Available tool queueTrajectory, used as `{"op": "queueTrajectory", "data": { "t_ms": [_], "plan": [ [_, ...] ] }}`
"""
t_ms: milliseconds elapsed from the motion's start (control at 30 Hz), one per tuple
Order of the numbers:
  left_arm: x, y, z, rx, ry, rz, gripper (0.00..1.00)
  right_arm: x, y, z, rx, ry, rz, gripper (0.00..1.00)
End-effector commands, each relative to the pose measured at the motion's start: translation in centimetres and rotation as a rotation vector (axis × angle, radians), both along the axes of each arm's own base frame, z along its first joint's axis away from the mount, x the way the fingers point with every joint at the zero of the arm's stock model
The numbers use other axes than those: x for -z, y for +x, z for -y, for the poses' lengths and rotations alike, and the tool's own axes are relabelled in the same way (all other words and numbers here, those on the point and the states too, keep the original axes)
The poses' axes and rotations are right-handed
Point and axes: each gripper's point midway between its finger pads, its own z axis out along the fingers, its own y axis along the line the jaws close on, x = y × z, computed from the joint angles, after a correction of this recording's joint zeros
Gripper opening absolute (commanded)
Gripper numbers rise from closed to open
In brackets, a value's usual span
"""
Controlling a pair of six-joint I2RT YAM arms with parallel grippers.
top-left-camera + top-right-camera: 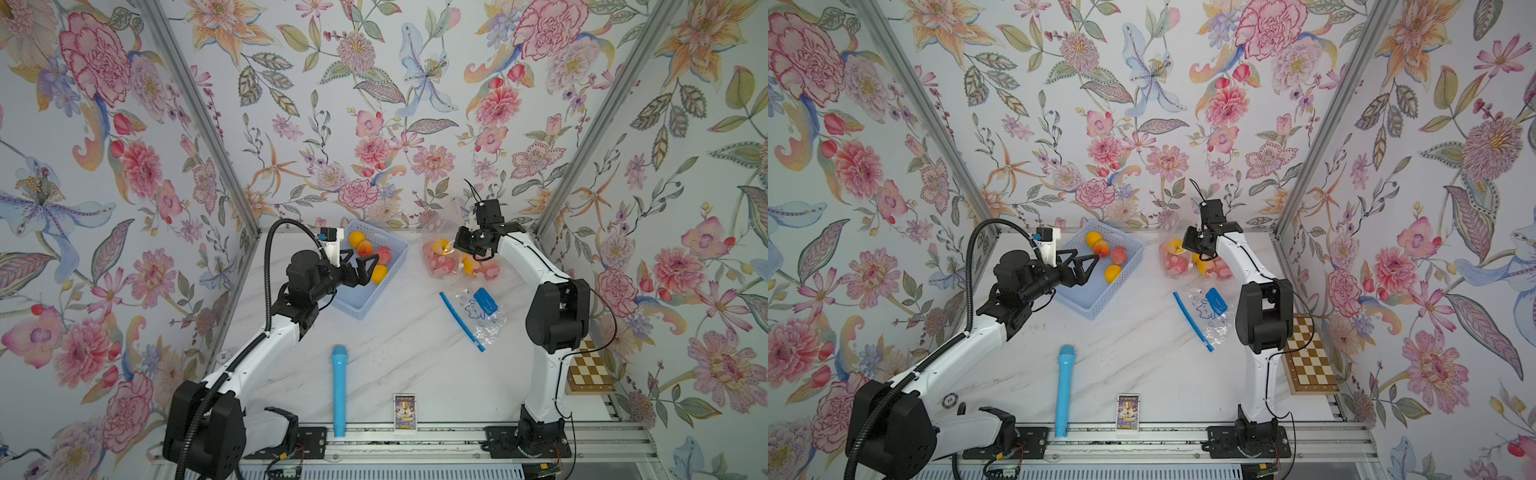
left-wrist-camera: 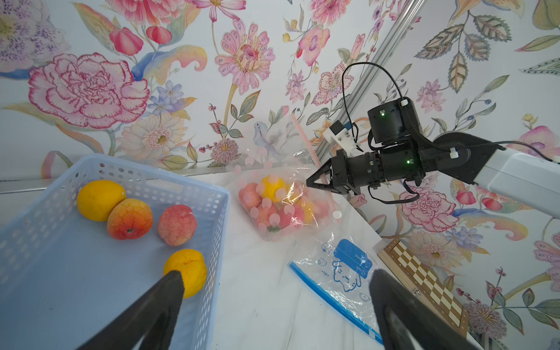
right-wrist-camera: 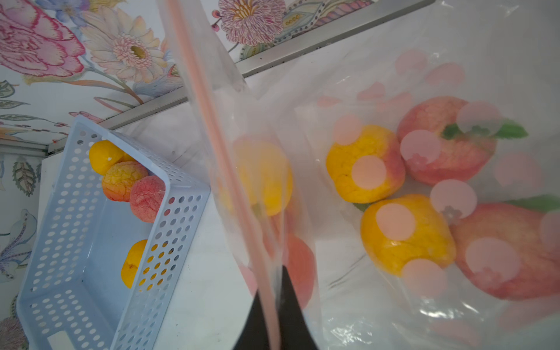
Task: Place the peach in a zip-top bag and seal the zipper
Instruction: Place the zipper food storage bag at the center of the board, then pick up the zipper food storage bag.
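Pinching the pink zipper strip (image 3: 218, 136) of the dotted zip-top bag (image 1: 444, 262), the right gripper (image 3: 272, 285) is closed narrowly on it. The bag holds several peaches (image 3: 448, 142) and rests near the far edge of the table (image 1: 395, 332), toward the right corner. The left gripper (image 2: 275, 274) stands wide open and empty above the blue basket (image 1: 365, 307) near the far left corner, where a pink peach (image 2: 177, 225) lies among three other fruits.
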Motion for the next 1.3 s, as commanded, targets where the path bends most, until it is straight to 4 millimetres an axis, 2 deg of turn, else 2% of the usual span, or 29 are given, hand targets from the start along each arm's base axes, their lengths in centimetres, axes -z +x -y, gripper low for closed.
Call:
{"op": "queueTrajectory", "data": {
  "t_ms": [0, 233, 367, 567, 700, 833, 1000, 1100, 1267],
  "plan": [
    [-0.3, 0.1, 0.3, 0.007, -0.01, -0.027, 0.99, -0.7, 0.0, 1.6, 0.04, 0.01, -0.016, 0.17],
    [0.5, 0.4, 0.5, 0.014, 0.001, -0.062, 0.99, -2.9, -0.7, 3.6, 0.076, -0.02, 0.025, 0.34],
    [0.7, 0.5, 0.6, 0.018, -0.004, -0.071, 0.99, -3.9, -2.0, 4.5, 0.091, -0.061, 0.038, 0.42],
    [0.7, 0.7, -0.1, -0.029, -0.003, -0.058, 0.99, -6.2, -6.1, 5.3, 0.12, -0.203, 0.093, 0.45],
    [0.8, 0.8, -1.0, -0.074, -0.021, -0.044, 0.99, -6.1, -10.1, 4.0, 0.084, -0.3, 0.105, 0.46],
    [1.1, 1.0, -1.5, -0.088, -0.03, -0.054, 0.99, -3.4, -14.5, 1.8, 0.015, -0.356, 0.056, 0.47],
    [2.1, 1.6, -1.7, -0.096, -0.051, -0.094, 0.99, 2.7, -19.2, -0.2, -0.047, -0.341, -0.091, 0.48],
    [2.3, 1.8, -1.8, -0.108, -0.069, -0.096, 0.99, 5.8, -20.9, -0.9, -0.079, -0.348, -0.161, 0.49],
    [2.0, 1.9, -2.2, -0.136, -0.101, -0.073, 0.99, 9.2, -21.6, -1.0, -0.107, -0.377, -0.229, 0.53]
  ]
}}
